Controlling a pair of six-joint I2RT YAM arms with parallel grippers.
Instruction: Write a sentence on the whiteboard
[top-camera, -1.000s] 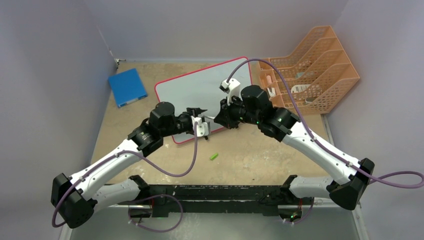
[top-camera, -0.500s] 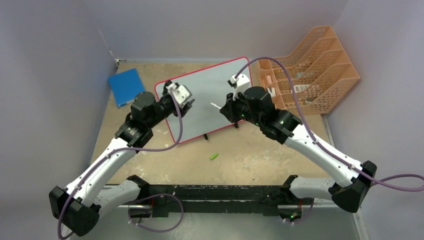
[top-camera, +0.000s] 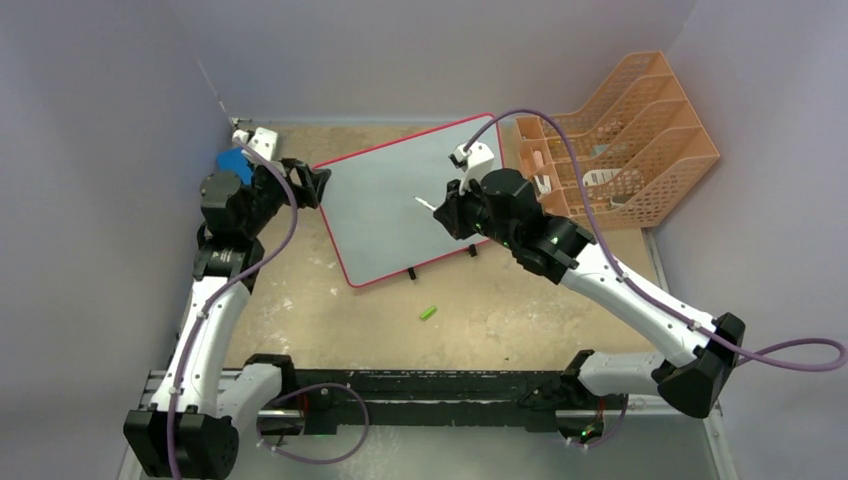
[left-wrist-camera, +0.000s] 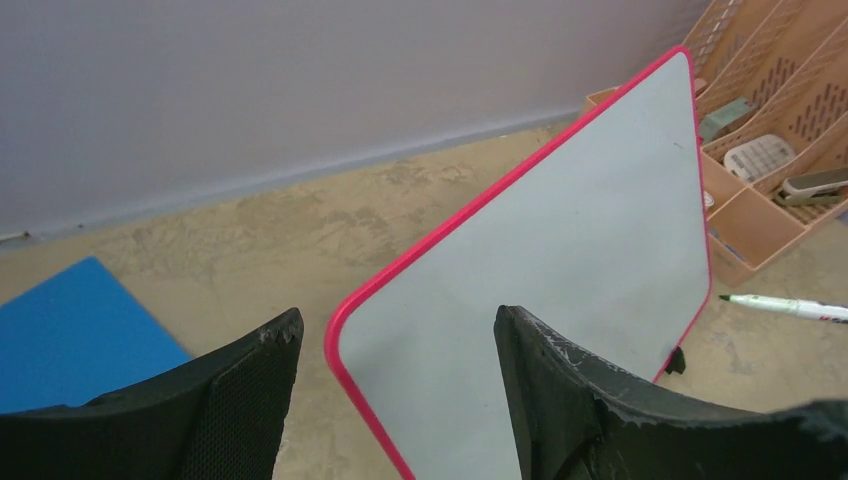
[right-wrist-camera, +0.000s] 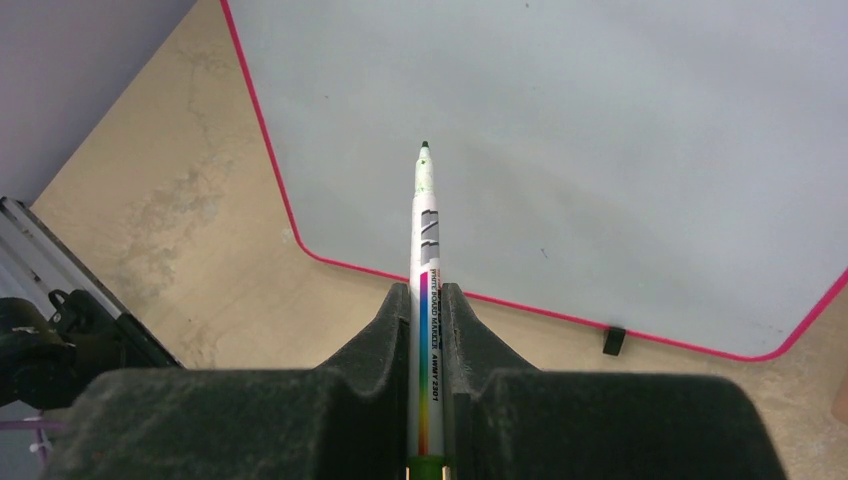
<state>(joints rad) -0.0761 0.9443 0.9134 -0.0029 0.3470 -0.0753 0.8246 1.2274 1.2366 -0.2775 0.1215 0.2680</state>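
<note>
Red-rimmed whiteboard (top-camera: 390, 215) just beside released left claw (top-camera: 318, 186), under right claw (right-wrist-camera: 426, 300) grasping marker (right-wrist-camera: 424, 230).

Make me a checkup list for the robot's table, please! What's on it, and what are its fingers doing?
Surface: tan table, mottled and scuffed.
Job's things: whiteboard blank, no sentence seen.
Clutter: small green cap loose on the table near the board; blue pad far left; orange file rack with small items, far right.
Grippers: left gripper open, fingers empty, at the board's left corner; right gripper shut on an uncapped whiteboard marker, tip over the board; contact cannot be told.
Cables: purple cables loop off both wrists.
Surroundings: grey walls on three sides.
</note>
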